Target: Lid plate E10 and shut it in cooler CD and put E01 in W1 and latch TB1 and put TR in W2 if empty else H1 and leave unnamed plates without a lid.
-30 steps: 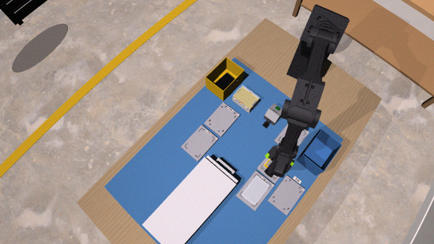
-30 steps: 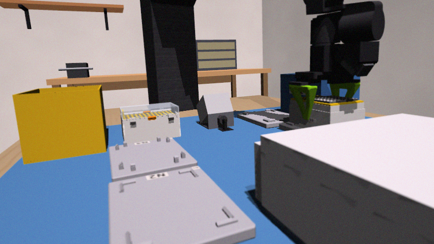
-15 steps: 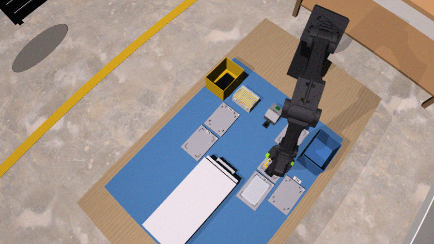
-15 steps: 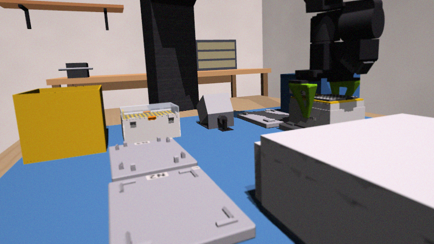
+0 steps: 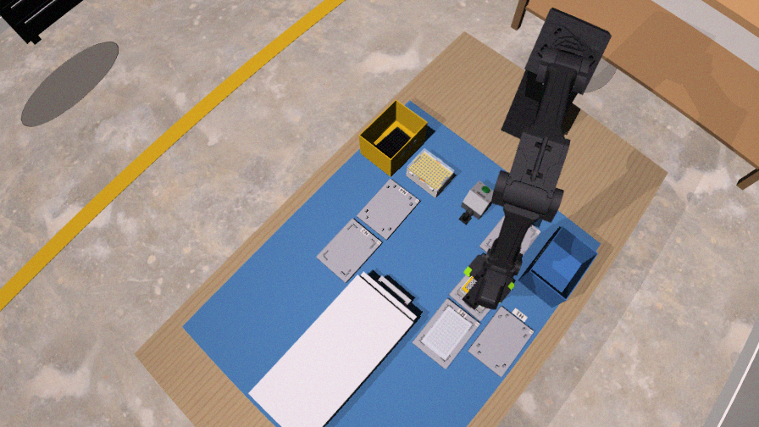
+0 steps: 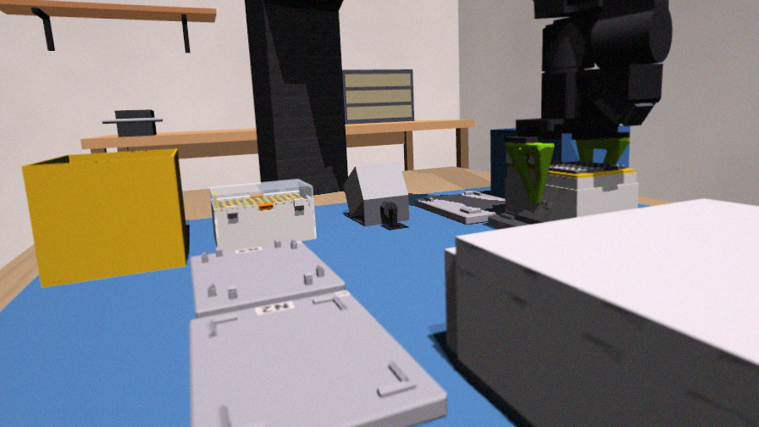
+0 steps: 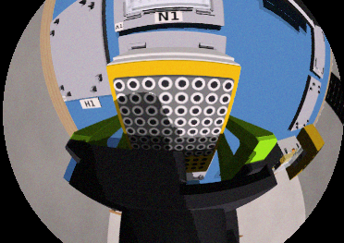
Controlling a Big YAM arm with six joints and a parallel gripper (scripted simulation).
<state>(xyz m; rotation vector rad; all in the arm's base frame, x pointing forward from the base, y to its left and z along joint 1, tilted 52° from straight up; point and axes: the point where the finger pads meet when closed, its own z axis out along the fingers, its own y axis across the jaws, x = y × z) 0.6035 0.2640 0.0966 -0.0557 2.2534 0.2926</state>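
One hand (image 6: pixel 567 168) gripping one tip rack (image 7: pixel 173 116), two bins (image 5: pixel 391 136), one white plate (image 5: pixel 445 332)

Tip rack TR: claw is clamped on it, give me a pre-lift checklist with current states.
1. Claw shut on the tip rack, green fingers on two opposite sides: ok.
2. Tips in the rack: most holes look filled in the wrist view, so nest H1 is its target: ok.
3. Blue bin upright, open side up, beside the arm: ok.
4. Rack level in the grip: looks level in the exterior view: ok.
5. Rack off its nest yet: cannot tell.
6. Plate on N1 next to the rack, apart from the claw: ok.
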